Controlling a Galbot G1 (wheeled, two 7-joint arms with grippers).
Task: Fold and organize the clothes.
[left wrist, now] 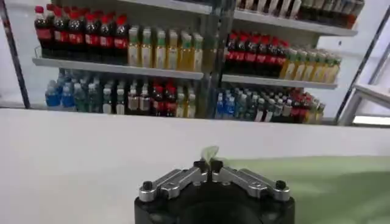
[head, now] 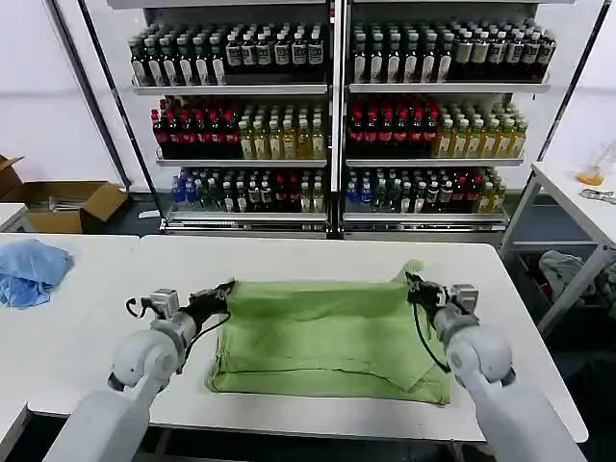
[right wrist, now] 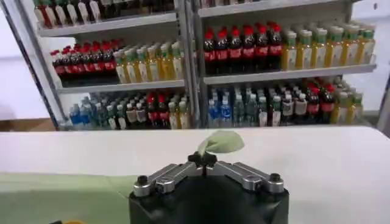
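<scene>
Shelves (head: 337,115) stacked with rows of bottled drinks line the back wall behind a white tabletop (head: 318,255), where a light green shirt (head: 327,337) lies spread in a folded rectangle near the front edge. No print or collar shows on its upper face. The robot's left hand (head: 227,289) is at the shirt's far left corner, its fingers pressed together on a small tuft of the green fabric, which the left wrist view shows sticking up from between the closed tips (left wrist: 209,163). The right hand (head: 412,281) is at the far right corner, likewise clamped on the cloth; in the right wrist view a rounded flap of green fabric (right wrist: 220,142) rises just above the joined fingertips. Both corners are lifted well off the tabletop, while only the near part of the shirt lies flat, with wrinkles running across it and a loose fold along its right side. A crumpled light blue cloth (head: 29,269) rests on a neighbouring table to the left, well apart from the shirt. An open cardboard box (head: 67,204) stands on the floor beyond it.
</scene>
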